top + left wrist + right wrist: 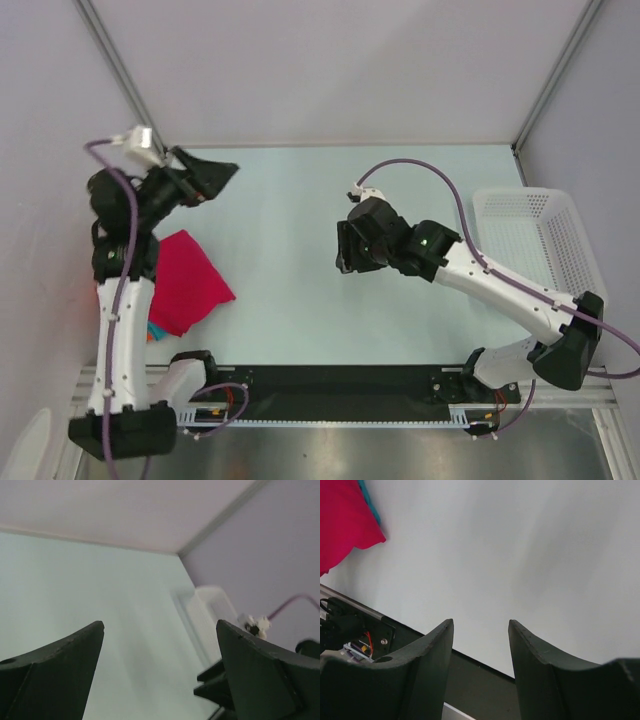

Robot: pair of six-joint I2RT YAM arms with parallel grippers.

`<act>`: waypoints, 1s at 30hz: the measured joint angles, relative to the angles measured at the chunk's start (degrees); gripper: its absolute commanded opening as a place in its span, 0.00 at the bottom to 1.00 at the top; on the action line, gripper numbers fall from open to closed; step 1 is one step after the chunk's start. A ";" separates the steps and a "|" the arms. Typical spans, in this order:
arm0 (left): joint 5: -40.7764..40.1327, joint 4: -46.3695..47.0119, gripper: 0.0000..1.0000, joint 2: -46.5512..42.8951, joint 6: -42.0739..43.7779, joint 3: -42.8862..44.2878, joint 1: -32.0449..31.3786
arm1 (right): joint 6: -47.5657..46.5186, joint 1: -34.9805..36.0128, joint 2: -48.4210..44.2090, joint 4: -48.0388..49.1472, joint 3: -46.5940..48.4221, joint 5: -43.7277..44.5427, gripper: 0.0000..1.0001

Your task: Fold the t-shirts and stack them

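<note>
Top external view showed us the crimson-pink t-shirt (190, 280) folded atop the teal-blue t-shirt (370, 505) at the table's (300, 300) left near edge. Left fingers (75, 650) and right fingers (430, 650) gaped empty. We judged stacking nearly done, needing only a retreat.

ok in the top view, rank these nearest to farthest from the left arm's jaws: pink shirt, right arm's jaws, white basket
1. crimson-pink shirt, left side, nearer the arm bases
2. jaws of the right gripper, mid-table
3. white mesh basket, far right side
</note>
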 measured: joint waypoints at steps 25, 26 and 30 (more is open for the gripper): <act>-26.69 -27.02 1.00 31.36 33.75 19.28 -51.67 | -1.75 -5.16 7.13 -2.45 8.00 5.49 0.59; -26.93 -26.91 1.00 32.17 33.68 19.82 -51.67 | -1.79 -5.88 7.13 -2.29 8.09 5.92 0.59; -27.23 -25.66 1.00 31.80 32.24 19.74 -51.65 | -1.97 -7.21 6.51 -0.39 8.11 6.71 0.59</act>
